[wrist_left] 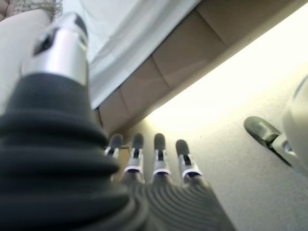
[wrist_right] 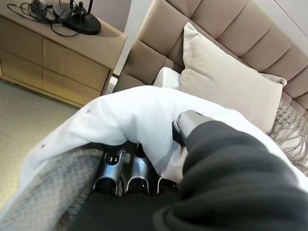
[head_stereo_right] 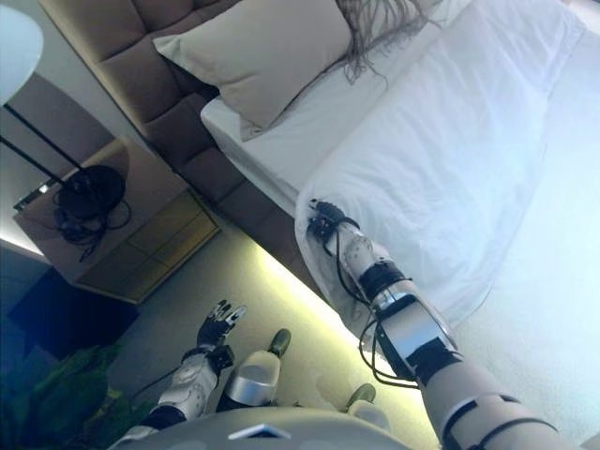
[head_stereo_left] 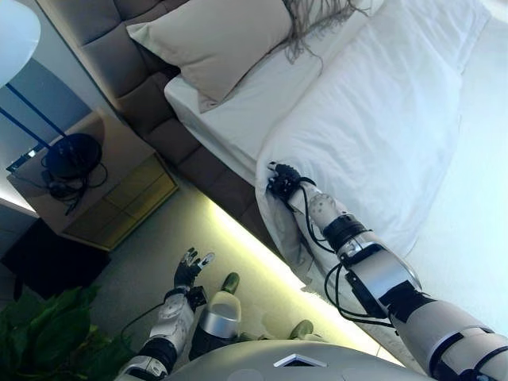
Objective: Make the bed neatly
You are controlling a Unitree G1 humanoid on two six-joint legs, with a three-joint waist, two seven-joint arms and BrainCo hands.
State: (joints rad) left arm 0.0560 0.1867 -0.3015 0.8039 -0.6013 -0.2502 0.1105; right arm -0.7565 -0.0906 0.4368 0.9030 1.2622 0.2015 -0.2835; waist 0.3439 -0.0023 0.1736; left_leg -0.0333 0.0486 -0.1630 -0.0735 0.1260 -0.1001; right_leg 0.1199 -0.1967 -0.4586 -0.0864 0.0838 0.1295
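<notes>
A white duvet [head_stereo_left: 381,127] lies across the bed, its corner hanging over the near edge. My right hand [head_stereo_left: 282,182] is shut on that corner; in the right wrist view its fingers [wrist_right: 126,169] are curled under the white cloth [wrist_right: 130,115] with the thumb pressed on top. A beige pillow [head_stereo_left: 218,40] leans on the padded headboard [head_stereo_left: 103,40], on the white sheet [head_stereo_left: 230,107]. My left hand [head_stereo_left: 189,268] hangs open over the floor beside the bed, holding nothing; its straight fingers [wrist_left: 156,154] show in the left wrist view.
A wooden nightstand [head_stereo_left: 111,186] stands left of the bed with a black lamp base [head_stereo_left: 71,155] and cables on it. A fringed grey throw [head_stereo_left: 317,20] lies by the pillow. A green plant [head_stereo_left: 48,333] is at the lower left. The bed base [head_stereo_left: 214,182] is lit along its bottom.
</notes>
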